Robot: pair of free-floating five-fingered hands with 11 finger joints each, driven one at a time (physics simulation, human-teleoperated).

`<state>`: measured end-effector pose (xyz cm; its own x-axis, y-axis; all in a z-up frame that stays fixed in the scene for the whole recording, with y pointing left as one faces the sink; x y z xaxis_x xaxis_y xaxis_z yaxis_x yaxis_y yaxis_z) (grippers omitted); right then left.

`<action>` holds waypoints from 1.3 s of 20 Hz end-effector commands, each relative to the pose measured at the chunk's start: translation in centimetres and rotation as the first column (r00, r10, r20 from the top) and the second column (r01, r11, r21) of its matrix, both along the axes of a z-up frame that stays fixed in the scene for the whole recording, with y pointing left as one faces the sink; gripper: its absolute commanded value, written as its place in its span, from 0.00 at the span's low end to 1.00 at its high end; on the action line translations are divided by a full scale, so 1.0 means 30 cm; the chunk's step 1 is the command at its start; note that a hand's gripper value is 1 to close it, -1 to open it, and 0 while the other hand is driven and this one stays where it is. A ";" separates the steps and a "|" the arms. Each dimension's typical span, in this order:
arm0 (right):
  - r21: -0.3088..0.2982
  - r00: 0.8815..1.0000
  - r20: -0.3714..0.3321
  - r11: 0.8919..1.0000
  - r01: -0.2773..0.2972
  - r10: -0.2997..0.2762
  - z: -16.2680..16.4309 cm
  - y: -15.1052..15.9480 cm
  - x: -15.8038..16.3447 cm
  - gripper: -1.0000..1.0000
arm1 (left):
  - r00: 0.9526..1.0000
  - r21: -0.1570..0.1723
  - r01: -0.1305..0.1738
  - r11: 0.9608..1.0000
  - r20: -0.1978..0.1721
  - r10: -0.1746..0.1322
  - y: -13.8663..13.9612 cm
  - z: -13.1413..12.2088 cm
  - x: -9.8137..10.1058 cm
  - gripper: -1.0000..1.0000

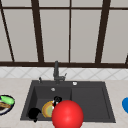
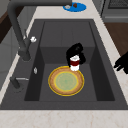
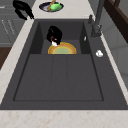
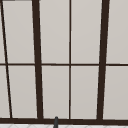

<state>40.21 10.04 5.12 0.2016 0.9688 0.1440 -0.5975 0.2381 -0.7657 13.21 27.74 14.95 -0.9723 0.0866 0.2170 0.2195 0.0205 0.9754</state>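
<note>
Front view – left hand: the black left hand (image 1: pixel 33 113) hangs at the front left corner of the dark grey single-basin sink (image 1: pixel 105 100), fingers bent downward and holding nothing.
Front view – right hand: the black right hand (image 1: pixel 57 99) sits in the basin, its fingers curled round a small red-and-white cup (image 1: pixel 55 102) above a round yellow-rimmed plate with a green centre (image 1: pixel 48 109).
Front view – foreground: a large glossy red sphere (image 1: pixel 67 115) stands in front of the sink and hides part of the plate.
Front view – surroundings: a dark tap (image 1: pixel 56 71) stands behind the sink; a dish of green and brown food (image 1: pixel 5 103) lies on the left counter; a blue disc (image 1: pixel 125 104) lies at the right edge.

Left side view – right hand: the right hand (image 2: pixel 75 52) is clamped on the cup (image 2: pixel 74 63), which is held upright above the plate (image 2: pixel 66 81).
Left side view – left hand: the left hand (image 2: pixel 122 63) hovers above the counter edge, well apart from the plate.

Right side view – right hand: the right hand (image 3: pixel 54 34) covers the cup (image 3: pixel 53 42) above the plate (image 3: pixel 62 49).
Right side view – left hand: the left hand (image 3: pixel 23 9) hovers over the counter near the food dish (image 3: pixel 51 6), fingers curved and empty.

Upper view – content: a window with dark brown frame bars (image 4: pixel 37 60) and the tap's top (image 4: pixel 56 122).
</note>
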 end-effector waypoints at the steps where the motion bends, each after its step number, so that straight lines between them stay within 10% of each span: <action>1: -0.004 0.999 0.039 0.999 -0.033 0.033 -0.103 0.002 0.067 1.00 | 1.000 0.000 0.000 1.000 0.000 0.000 0.000 0.000 0.000 0.50; 17: -0.026 0.998 0.059 1.000 0.003 -0.002 -0.484 0.076 0.188 1.00 | 1.000 0.000 0.000 1.000 0.000 0.000 0.000 0.000 0.000 0.50; 26: -0.109 1.000 0.001 0.994 0.004 -0.004 -0.434 0.083 0.195 1.00 | 1.000 0.000 0.000 1.000 0.000 0.000 0.000 0.000 0.000 0.50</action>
<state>46.49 12.42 -6.09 0.2066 0.9765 0.0616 -0.5873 0.1741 -0.7904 13.21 27.74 14.95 -0.9723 0.0866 0.2170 0.2195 0.0205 0.9754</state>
